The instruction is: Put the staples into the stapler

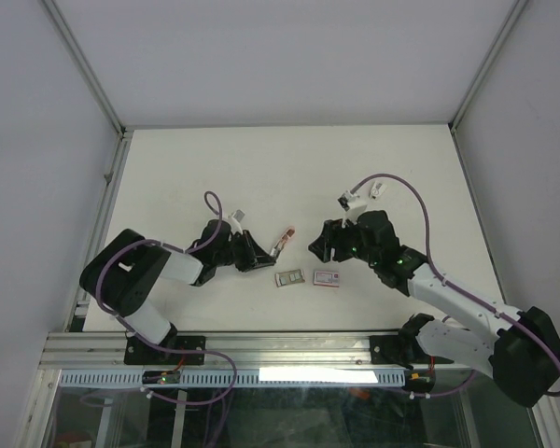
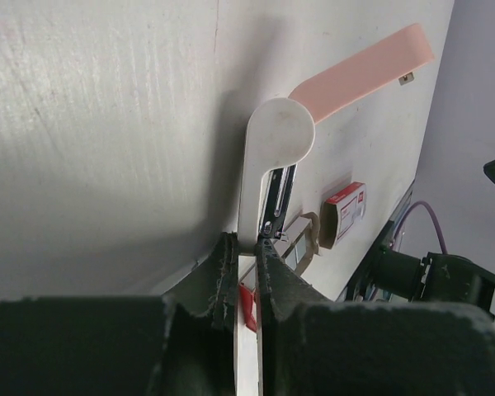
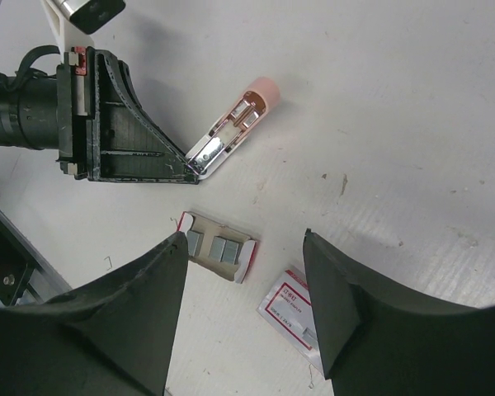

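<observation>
1. Right gripper (image 3: 244,238) sits closest to my wrist lens. Its two dark fingers (image 3: 140,313) are spread wide and hold nothing.
2. Through the gap between them I look down on the white table (image 3: 396,124).
3. A grey inner tray of silvery staple strips (image 3: 220,247) lies flat on the table, out of its box, with the strips facing up.
4. A small flat rectangular white staple box with a red label (image 3: 290,307) lies label up just beside the inner tray. It is on the tray's right in the overhead view, and a narrow gap separates them.
5. Tray and box both lie on the near side of the stapler, between the two arms.
6. The left gripper (image 2: 246,243) has its jaws closed on the white-and-pink plastic stapler (image 2: 276,140), pinching the thin white base at one end.
7. The stapler is hinged open. Its pink top arm is swung away at an angle from the white base, and the metal staple channel is exposed.
8. I cannot tell whether the channel holds any staples.
9. In the overhead view the stapler lies between the two grippers. The right gripper is near its far end and not touching it.
</observation>
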`<state>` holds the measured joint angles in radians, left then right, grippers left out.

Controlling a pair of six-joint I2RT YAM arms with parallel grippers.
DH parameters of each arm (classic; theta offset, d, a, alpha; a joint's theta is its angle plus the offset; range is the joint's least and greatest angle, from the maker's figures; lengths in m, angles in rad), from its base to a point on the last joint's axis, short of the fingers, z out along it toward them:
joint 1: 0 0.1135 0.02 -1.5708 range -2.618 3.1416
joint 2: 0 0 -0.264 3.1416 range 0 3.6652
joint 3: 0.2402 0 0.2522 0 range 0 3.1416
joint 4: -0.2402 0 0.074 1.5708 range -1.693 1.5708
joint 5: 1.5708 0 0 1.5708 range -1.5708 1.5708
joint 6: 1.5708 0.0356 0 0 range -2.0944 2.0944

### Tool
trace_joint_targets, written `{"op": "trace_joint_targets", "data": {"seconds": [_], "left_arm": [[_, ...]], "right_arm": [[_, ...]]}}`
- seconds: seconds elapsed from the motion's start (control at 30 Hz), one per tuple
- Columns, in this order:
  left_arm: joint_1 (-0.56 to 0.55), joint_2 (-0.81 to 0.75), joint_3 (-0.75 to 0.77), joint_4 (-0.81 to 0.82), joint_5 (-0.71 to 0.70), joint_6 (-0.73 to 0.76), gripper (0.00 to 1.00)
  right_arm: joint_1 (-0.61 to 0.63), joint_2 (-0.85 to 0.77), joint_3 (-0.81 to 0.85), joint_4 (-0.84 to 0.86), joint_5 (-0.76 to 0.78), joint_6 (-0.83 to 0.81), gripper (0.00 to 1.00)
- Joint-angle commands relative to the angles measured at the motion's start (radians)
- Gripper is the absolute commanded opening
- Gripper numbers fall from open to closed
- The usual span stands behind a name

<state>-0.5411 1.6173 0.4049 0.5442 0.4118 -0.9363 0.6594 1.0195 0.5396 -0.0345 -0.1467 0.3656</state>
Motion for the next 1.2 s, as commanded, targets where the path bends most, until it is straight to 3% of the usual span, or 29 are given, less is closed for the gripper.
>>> {"op": "trace_joint_targets", "data": {"seconds": [0.0,0.47,0.67,0.87,1.03,1.17], "left_arm": [[0.012,0.048,0.017,0.025,0.016,0.002,0.07],[0.018,-0.018,-0.005,-0.024,-0.023,0.04,0.29],[0.018,-0.106,-0.022,-0.106,-0.069,0.067,0.36],[0.018,-0.224,-0.037,-0.207,-0.097,0.102,0.49],[0.019,-0.44,-0.003,-0.371,-0.184,0.171,0.74],[0.02,-0.62,0.098,-0.538,-0.244,0.227,0.96]], "right_arm": [[-0.009,-0.033,-0.001,0.047,-0.001,0.01,0.62],[-0.029,-0.103,0.007,-0.003,0.04,0.0,0.63],[-0.038,-0.128,0.01,-0.026,0.055,-0.008,0.64],[-0.047,-0.15,0.017,-0.042,0.099,0.0,0.64],[-0.073,-0.12,0.065,-0.081,0.267,0.059,0.7],[-0.123,-0.004,0.142,-0.081,0.34,0.071,0.74]]}}
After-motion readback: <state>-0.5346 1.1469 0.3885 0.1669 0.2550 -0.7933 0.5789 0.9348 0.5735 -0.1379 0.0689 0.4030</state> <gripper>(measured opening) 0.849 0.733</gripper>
